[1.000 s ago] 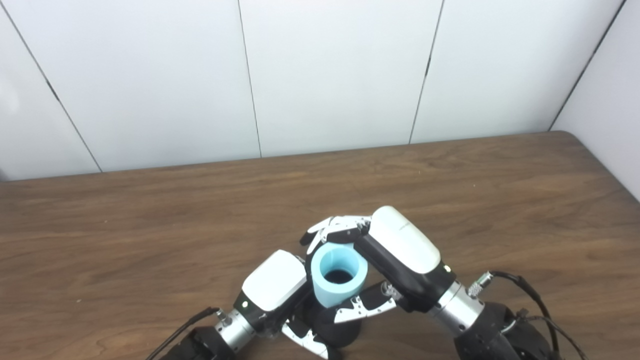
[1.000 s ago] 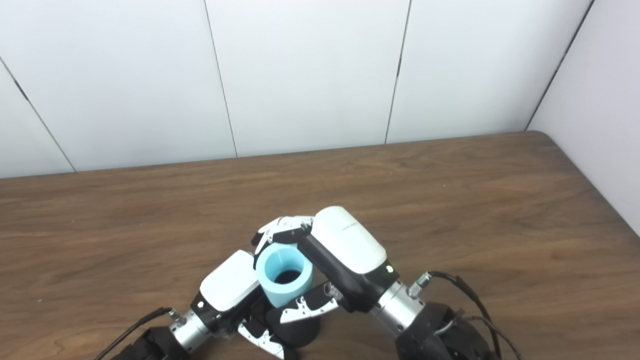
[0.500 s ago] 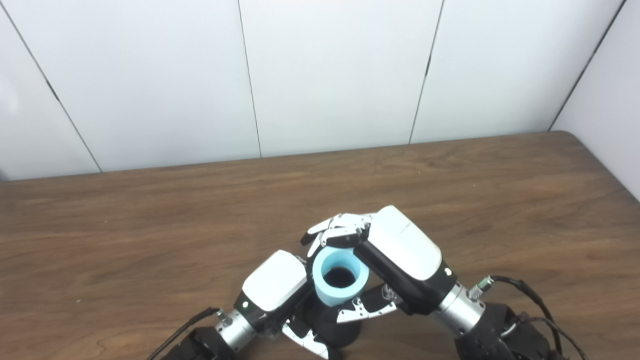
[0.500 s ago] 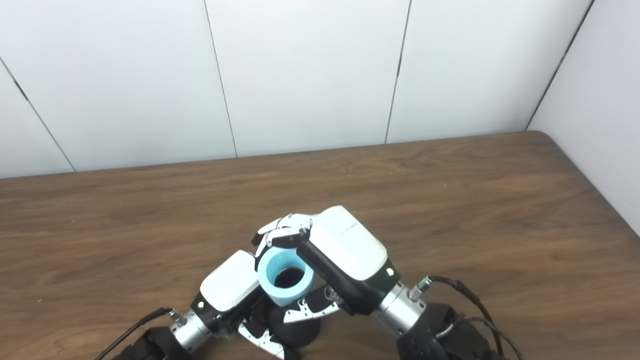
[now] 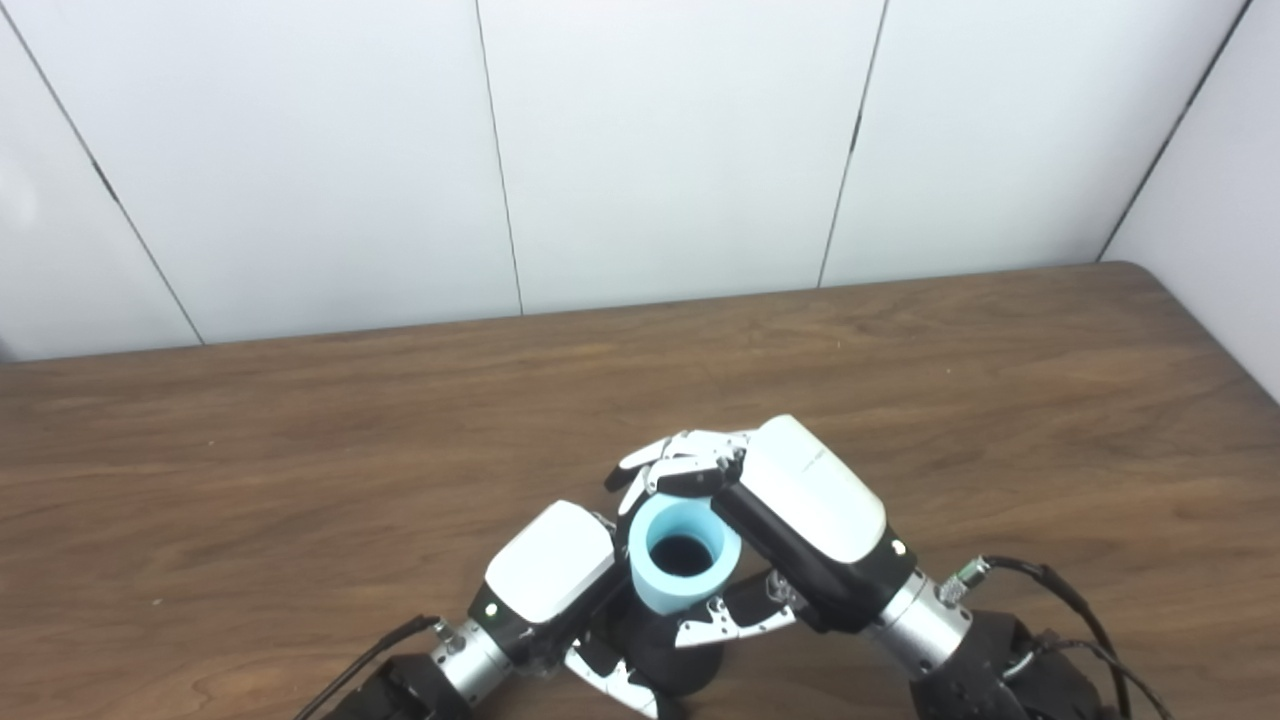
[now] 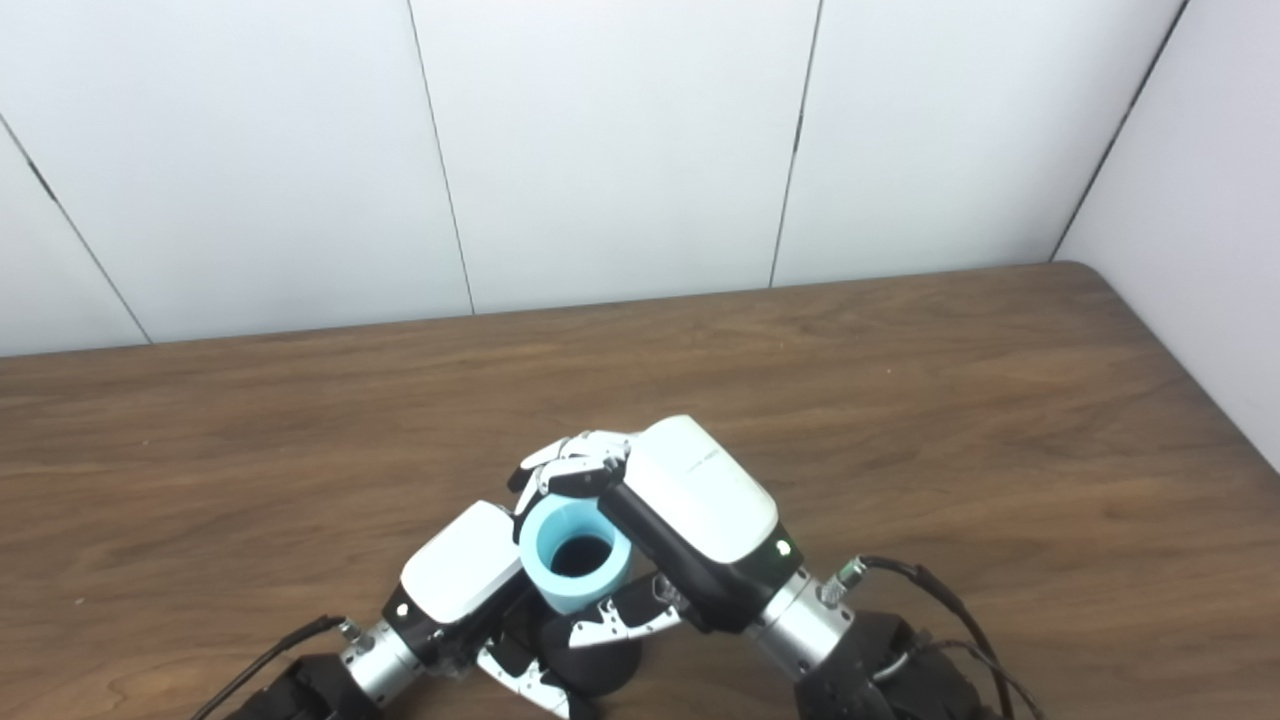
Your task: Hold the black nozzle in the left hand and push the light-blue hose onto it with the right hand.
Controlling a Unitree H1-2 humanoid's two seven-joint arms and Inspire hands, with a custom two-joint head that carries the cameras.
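hands [image 5: 800, 510] crowd hose [image 5: 662, 592]; bare table [image 5: 300, 450] around.

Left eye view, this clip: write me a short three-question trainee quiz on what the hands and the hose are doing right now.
1. True or false: the light-blue hose stands with its open end facing up toward the camera.
2. Which hand wraps the hose? A) the left hand B) the right hand C) neither
3. Fill in: directly under the hose sits the ____ nozzle, held from the left side.

Key
1. True; the dark bore is seen from above.
2. B; its fingers curl behind the hose and its thumb crosses in front.
3. Black; only its wide lower part shows, so how far the hose is seated cannot be told.
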